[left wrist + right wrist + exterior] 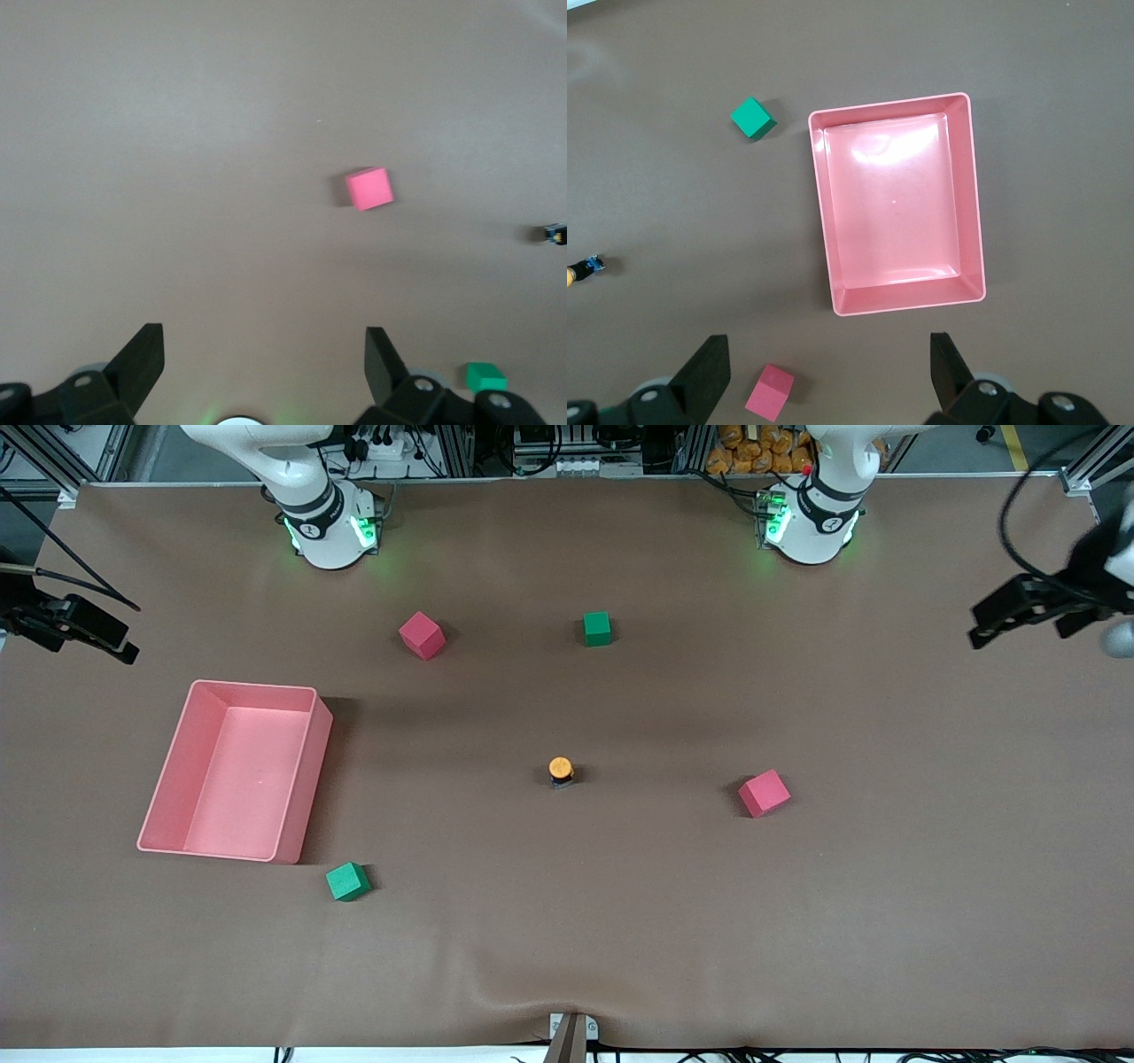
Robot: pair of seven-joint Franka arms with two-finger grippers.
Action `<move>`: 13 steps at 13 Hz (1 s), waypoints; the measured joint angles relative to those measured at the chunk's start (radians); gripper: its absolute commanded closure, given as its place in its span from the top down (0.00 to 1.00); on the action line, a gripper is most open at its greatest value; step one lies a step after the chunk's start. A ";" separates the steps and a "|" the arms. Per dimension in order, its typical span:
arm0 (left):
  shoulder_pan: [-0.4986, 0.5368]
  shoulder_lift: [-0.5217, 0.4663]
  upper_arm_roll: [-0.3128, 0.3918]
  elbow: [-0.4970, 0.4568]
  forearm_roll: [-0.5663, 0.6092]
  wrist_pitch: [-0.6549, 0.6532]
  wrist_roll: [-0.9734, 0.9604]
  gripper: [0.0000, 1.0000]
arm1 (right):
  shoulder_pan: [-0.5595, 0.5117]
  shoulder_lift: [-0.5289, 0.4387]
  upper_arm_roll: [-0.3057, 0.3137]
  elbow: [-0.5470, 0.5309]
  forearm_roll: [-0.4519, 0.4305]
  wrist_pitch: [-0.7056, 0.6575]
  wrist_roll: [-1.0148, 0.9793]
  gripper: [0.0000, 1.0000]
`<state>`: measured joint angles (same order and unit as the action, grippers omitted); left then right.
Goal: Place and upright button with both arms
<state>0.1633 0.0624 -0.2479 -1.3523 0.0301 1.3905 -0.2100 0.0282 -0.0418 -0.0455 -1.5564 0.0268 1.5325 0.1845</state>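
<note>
The button (561, 769) sits mid-table, its round orange cap up on a short black body. It also shows at the edge of the left wrist view as the button (555, 234), and in the right wrist view as the button (583, 269). My left gripper (979, 627) hangs open in the air over the left arm's end of the table, far from the button. In its own view the left gripper (264, 354) has only bare cloth between its fingers (142, 363). My right gripper (124, 645) hangs open over the right arm's end; the right gripper (830, 363) holds nothing.
A pink tray (252, 685), also (821, 212), lies toward the right arm's end. Beside its near corner is a green cube (347, 881). A pink cube (422, 635) and another green cube (597, 628) lie nearer the bases. A second pink cube (764, 793) lies beside the button, toward the left arm's end.
</note>
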 measured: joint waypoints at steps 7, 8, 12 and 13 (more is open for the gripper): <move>-0.003 -0.111 0.082 -0.187 -0.067 0.094 0.106 1.00 | 0.000 0.000 -0.002 0.000 0.000 -0.001 0.000 1.00; -0.067 -0.150 0.128 -0.234 -0.067 0.104 0.105 1.00 | 0.000 0.000 -0.002 0.000 0.000 -0.002 0.000 1.00; -0.159 -0.214 0.171 -0.285 -0.049 0.078 0.093 1.00 | 0.000 0.000 -0.002 0.000 0.000 -0.004 0.000 1.00; -0.164 -0.214 0.172 -0.281 -0.048 0.073 0.093 1.00 | 0.000 0.000 -0.002 0.000 0.000 -0.005 0.000 1.00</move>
<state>-0.0009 -0.1519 -0.0756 -1.6334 -0.0179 1.4636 -0.1171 0.0279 -0.0418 -0.0477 -1.5564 0.0267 1.5278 0.1845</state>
